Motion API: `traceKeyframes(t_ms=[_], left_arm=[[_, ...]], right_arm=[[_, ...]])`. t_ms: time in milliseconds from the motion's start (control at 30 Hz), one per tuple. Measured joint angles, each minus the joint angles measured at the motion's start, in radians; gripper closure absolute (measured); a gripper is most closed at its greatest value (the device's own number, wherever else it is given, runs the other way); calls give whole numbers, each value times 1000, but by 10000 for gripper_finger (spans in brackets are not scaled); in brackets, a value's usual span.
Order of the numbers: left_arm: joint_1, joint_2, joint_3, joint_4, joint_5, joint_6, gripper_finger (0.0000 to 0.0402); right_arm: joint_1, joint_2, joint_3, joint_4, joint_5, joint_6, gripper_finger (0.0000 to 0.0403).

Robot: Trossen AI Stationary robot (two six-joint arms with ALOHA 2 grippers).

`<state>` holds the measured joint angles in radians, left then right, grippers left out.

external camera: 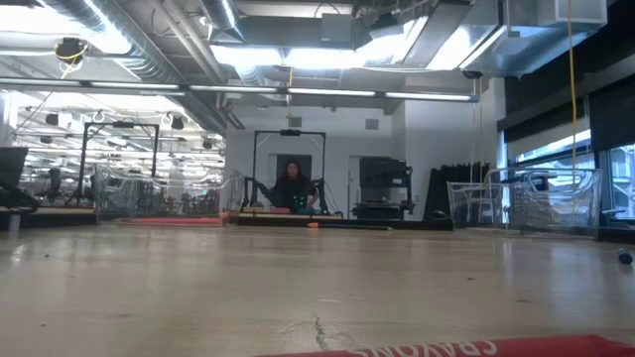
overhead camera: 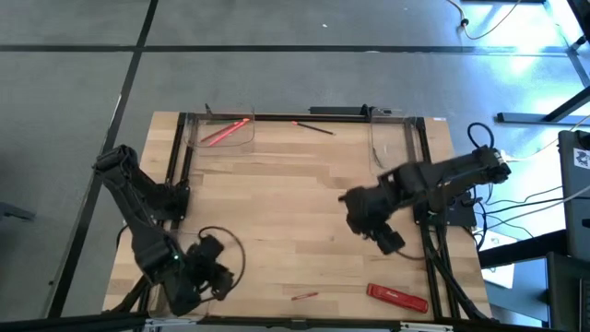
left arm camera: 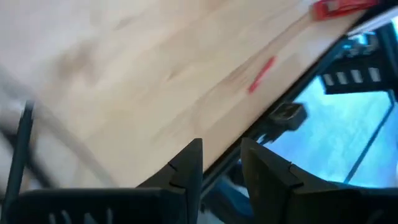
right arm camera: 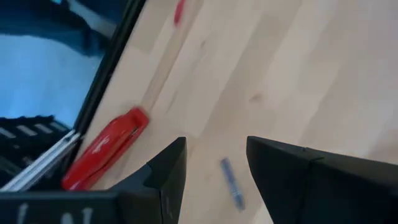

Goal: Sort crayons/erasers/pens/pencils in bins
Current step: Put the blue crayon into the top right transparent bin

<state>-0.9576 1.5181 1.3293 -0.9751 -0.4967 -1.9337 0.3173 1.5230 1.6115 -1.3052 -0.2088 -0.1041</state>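
A: Where do our crayons lie? Two sit in the far-left bin (overhead camera: 221, 132), and one loose crayon (overhead camera: 304, 296) rests near the table's front edge, well to the left of the flat red bar (overhead camera: 398, 297).

B: A dark pencil (overhead camera: 313, 127) lies at the far edge between the bins. Under our right gripper (right arm camera: 214, 168) there's a small bluish stick (right arm camera: 231, 183) on the wood; we can't tell what it is.

A: Its fingers are spread and empty, so we'd drop straight down, straddling it crosswise before closing.

B: Our left gripper (left arm camera: 221, 168) hangs at the front-left corner, fingers apart, holding nothing. We judge it should take the loose crayon next, staying clear of the edge.
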Motion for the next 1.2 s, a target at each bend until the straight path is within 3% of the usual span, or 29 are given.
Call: traceKeyframes(t_ms=[233,433,567,767,1200], left_arm=[[152,0,69,12,-6,359,299],[222,0,83,68,-6,541,299],[236,0,83,76,-6,558,299],[238,0,83,78,-5,556,299],[238,0,83,79,-4,554,299]], right_arm=[[100,-2,-167,-15,95,151,233],[140,-2,-388,79,128,154,233],[138,-2,-535,210,150,152,233],[120,-2,-689,333,310,97,233],[109,-1,-846,527,215,29,233]])
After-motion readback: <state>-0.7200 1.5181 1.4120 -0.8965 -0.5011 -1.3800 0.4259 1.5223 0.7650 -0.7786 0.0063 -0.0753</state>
